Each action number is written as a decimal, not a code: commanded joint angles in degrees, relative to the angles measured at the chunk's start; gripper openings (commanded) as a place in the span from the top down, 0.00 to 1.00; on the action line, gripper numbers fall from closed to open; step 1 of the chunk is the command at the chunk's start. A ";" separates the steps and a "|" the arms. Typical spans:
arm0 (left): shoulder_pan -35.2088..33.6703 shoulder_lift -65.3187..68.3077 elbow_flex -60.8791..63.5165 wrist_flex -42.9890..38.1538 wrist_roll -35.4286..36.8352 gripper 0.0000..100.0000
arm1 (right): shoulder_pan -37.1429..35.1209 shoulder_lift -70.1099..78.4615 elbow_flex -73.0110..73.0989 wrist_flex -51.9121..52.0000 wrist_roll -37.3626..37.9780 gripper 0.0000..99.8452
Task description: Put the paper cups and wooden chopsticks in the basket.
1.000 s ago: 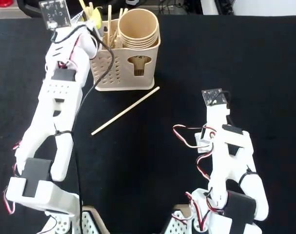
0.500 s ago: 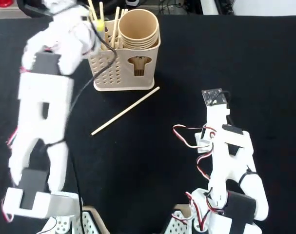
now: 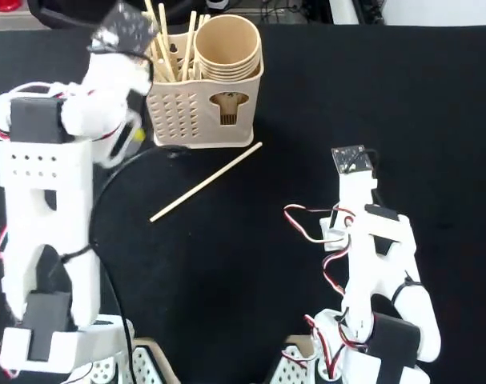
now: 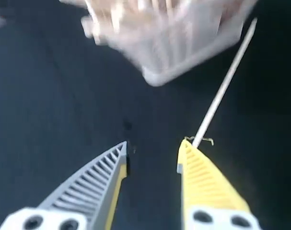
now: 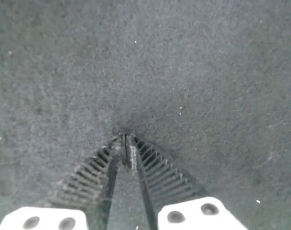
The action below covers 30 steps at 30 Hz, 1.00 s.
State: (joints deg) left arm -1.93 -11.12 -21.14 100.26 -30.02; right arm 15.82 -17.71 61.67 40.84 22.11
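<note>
A beige perforated basket (image 3: 201, 112) stands at the back of the black table, holding stacked paper cups (image 3: 226, 44) and several wooden chopsticks (image 3: 164, 44). One loose chopstick (image 3: 206, 182) lies diagonally on the cloth in front of the basket. My left gripper (image 4: 152, 148) is open and empty, hovering above the table just left of the basket (image 4: 169, 45), with the loose chopstick (image 4: 224, 86) running past its yellow finger (image 4: 198, 175). The left arm (image 3: 58, 160) stands at the table's left side. My right gripper (image 5: 126, 141) is shut with nothing in it, tips down on the cloth at the right (image 3: 352, 164).
The black cloth (image 3: 307, 104) covers the whole table. Cables hang from the right arm (image 3: 307, 224), and a black cable (image 3: 122, 180) loops from the left arm past the basket's front corner. Open tabletop lies between the arms.
The left arm has pulled back from above the basket and swung left. The chopsticks now stand in the basket, released. The right arm has not moved.
</note>
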 commanded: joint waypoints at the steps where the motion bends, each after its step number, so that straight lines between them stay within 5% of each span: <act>1: -0.48 -5.80 15.87 0.18 -8.79 0.83 | -1.05 0.22 -2.33 -0.26 0.35 0.99; 6: 2.59 -19.43 43.82 -9.49 -14.59 0.86 | -1.05 0.22 -2.33 -0.26 0.35 0.99; 13: 0.92 -27.78 73.27 -41.32 -14.33 0.76 | -1.05 0.22 -2.24 -0.26 0.35 0.99; 16: -0.84 -20.04 72.75 -47.74 -11.43 0.76 | -1.05 0.22 -2.24 -0.26 0.26 0.99; 23: -1.01 8.53 53.85 -41.49 -10.29 0.78 | -1.05 0.22 -2.24 -0.26 -1.58 0.99; 30: 0.92 13.36 49.63 -40.62 -5.71 0.80 | -1.05 0.22 -2.24 -0.26 -1.58 0.99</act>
State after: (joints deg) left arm -2.29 2.42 31.96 59.65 -37.23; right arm 15.82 -17.71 61.67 40.84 20.97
